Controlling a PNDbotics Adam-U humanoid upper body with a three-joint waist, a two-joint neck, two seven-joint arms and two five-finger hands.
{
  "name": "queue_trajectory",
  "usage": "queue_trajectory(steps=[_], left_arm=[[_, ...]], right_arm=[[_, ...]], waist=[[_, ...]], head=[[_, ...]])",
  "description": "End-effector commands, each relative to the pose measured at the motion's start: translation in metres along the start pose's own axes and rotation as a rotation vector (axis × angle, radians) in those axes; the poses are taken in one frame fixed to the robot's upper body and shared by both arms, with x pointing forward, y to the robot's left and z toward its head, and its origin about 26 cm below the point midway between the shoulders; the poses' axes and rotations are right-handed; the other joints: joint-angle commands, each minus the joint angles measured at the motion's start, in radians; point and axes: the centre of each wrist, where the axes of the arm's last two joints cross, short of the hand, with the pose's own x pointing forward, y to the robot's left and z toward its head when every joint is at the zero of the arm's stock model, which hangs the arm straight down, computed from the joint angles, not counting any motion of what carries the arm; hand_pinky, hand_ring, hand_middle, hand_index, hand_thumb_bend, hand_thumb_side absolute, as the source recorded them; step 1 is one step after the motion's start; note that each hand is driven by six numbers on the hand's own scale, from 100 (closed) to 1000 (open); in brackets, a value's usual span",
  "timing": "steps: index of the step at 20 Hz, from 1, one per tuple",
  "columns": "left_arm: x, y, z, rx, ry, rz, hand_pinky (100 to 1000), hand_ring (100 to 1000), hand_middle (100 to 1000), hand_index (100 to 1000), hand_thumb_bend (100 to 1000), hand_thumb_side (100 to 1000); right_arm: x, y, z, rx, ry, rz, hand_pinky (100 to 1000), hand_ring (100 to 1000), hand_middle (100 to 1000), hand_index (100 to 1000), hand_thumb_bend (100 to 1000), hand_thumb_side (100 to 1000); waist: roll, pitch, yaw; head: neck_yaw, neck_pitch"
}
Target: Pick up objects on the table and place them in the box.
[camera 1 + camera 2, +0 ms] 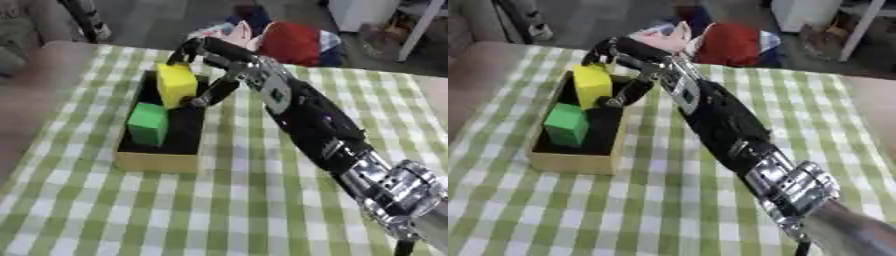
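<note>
Left eye view
Setting: we look down on a table (262, 215) under a green and white checked cloth that looks soft and flat.
Box: a shallow box (157, 161) with pale wooden walls and a dark inside sits at about ten o'clock from the middle of the view, its long axis running from six to twelve.
Green block: a matt green cube (147, 123) stands in the near half of the box.
Yellow block: a taller yellow block (176, 84) with a foam-like look stands upright, slightly tilted, at the far end of the box.
Right hand: our right hand (219, 62) reaches in from five o'clock on a black arm with silver joints. Fingers arch over the block's top and the thumb side lies against its right face, so we read it as grasping the yellow block.
Key relation: the block hangs directly below and to nine o'clock of the palm, already over the box, so we judge that the coming move is only to let go and lift away.

Right eye view
Same scene: the yellow block (592, 85) sits at twelve o'clock of the green cube (566, 124), near but seemingly apart.
Contact with box floor: we cannot tell whether the yellow block rests on it.
Left hand: it shows in neither view.
</note>
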Motion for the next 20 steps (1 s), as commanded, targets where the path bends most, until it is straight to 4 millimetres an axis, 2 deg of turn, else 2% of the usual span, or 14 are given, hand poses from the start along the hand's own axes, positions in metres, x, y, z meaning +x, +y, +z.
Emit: queue_trajectory(steps=[1,4,7,13,16,20], left_arm=[[0.0065,-0.0007,-0.0067,-0.020,-0.027,-0.007,728,577,583,735,100,734],[0.0065,-0.0014,-0.0080,-0.023,-0.028,-0.004,729,577,583,735,100,737],[0.0064,-0.0015,-0.0085,-0.023,-0.026,-0.004,729,577,583,735,100,744],[0.0063,-0.0013,-0.0085,-0.022,-0.024,-0.005,730,577,583,735,100,744],[0.0062,-0.0009,-0.0080,-0.021,-0.022,-0.006,729,577,583,735,100,744],[0.0060,-0.0002,-0.0072,-0.018,-0.020,-0.009,730,577,583,735,100,744]], right_arm=[[-0.0006,-0.0090,-0.0037,-0.035,0.040,0.057,687,835,524,740,168,270],[0.0012,-0.0038,-0.0057,-0.044,0.047,0.088,696,851,609,803,285,364],[0.0025,-0.0026,-0.0066,-0.050,0.037,0.111,716,880,746,881,396,431],[0.0057,-0.0050,-0.0082,-0.048,0.008,0.146,784,954,903,943,529,515],[0.0061,-0.0068,-0.0076,-0.032,0.000,0.158,816,980,924,951,542,538],[0.0070,-0.0105,-0.0068,-0.035,-0.009,0.165,825,990,918,948,539,523]], waist=[[0.005,-0.011,0.003],[0.003,-0.006,0.001],[0.002,-0.004,-0.003],[0.003,-0.005,-0.009],[0.003,-0.006,-0.012],[0.004,-0.008,-0.022]], head=[[-0.009,-0.015],[-0.013,-0.018],[-0.013,-0.018],[-0.009,-0.016],[-0.008,-0.015],[-0.002,-0.013]])
